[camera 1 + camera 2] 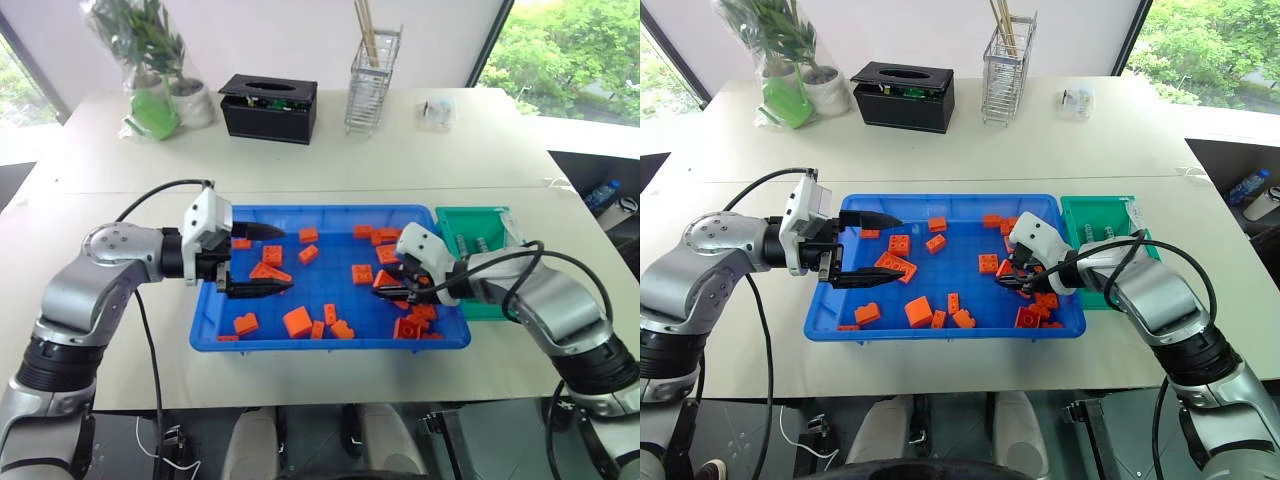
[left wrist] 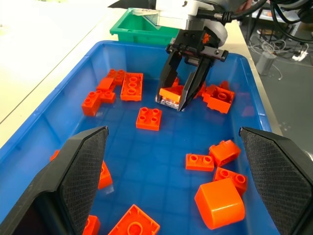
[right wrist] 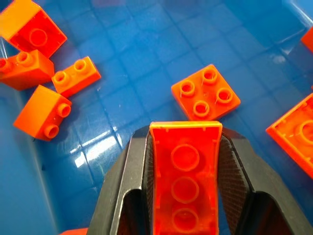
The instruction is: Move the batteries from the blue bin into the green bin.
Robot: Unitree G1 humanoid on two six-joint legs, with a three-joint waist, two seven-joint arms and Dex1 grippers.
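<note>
one orange brick (image 3: 186, 176) sits clamped in the right gripper (image 2: 182, 100), likely clearing the blue bin (image 1: 330, 342); left gripper (image 1: 262, 260) hovers wide.

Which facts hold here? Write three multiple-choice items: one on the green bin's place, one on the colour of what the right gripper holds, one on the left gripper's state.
1. The green bin stands:
A. inside the blue bin
B. against the blue bin's right end
C. behind the tissue box

2. The brick in the right gripper is:
A. silver
B. green
C. orange

3. The left gripper is:
A. open
B. shut on a brick
C. shut on a battery

Answers: 1 B, the two rims meet at the blue bin's right end; 2 C, an orange studded brick sits between the fingers; 3 A, its fingers stand wide apart over the blue bin.
</note>
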